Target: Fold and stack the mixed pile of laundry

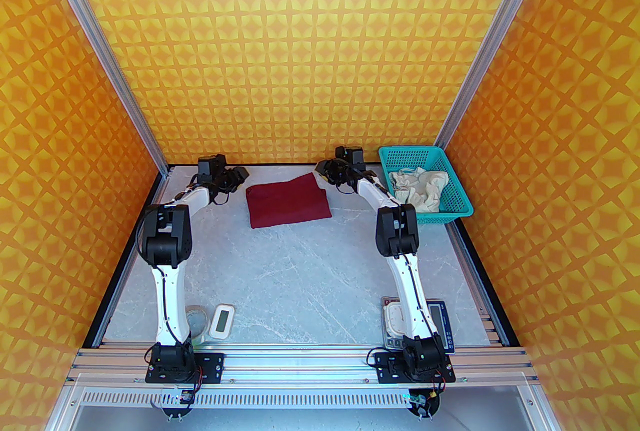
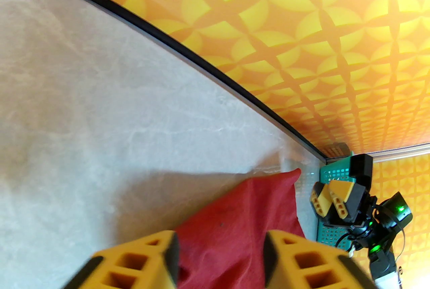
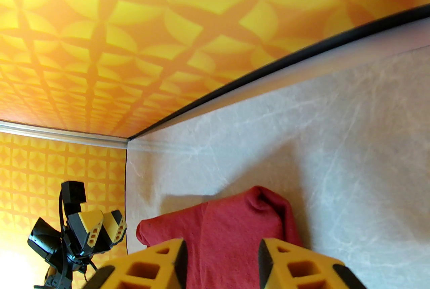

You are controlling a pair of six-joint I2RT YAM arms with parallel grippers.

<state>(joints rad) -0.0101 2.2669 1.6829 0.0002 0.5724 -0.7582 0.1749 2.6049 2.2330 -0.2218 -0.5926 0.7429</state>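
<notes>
Red shirt (image 1: 287, 201) lies folded into a flat rectangle at the far middle of the surface (image 1: 300, 279), one half of the mixed laundry I am working through from a distance. My left gripper (image 2: 220, 242) hangs just off its far-left corner and my right gripper (image 3: 221, 245) just off its far-right corner. On both, the yellow fingers stand apart with nothing pinched, and the cloth lies slack on the surface beyond them. One far corner of the shirt rides up in a small hump rather than lying flush.

Cream shorts (image 1: 417, 188) sit crumpled in the teal basket (image 1: 447, 214) at the far right, close beside my right forearm.

As I read it, the shirt's fold is done or all but done, and the shorts have not yet been touched, so the job stands roughly at its midpoint.

The next move, in my judgement, belongs to both arms. They should move in to the shirt's two far corners. After that, a pinch on the shorts' bunched waistband should bring them out in one piece. They then need spreading on the open surface nearer the arm bases, with both arms to square them up, before folding and setting them on top of the shirt.
</notes>
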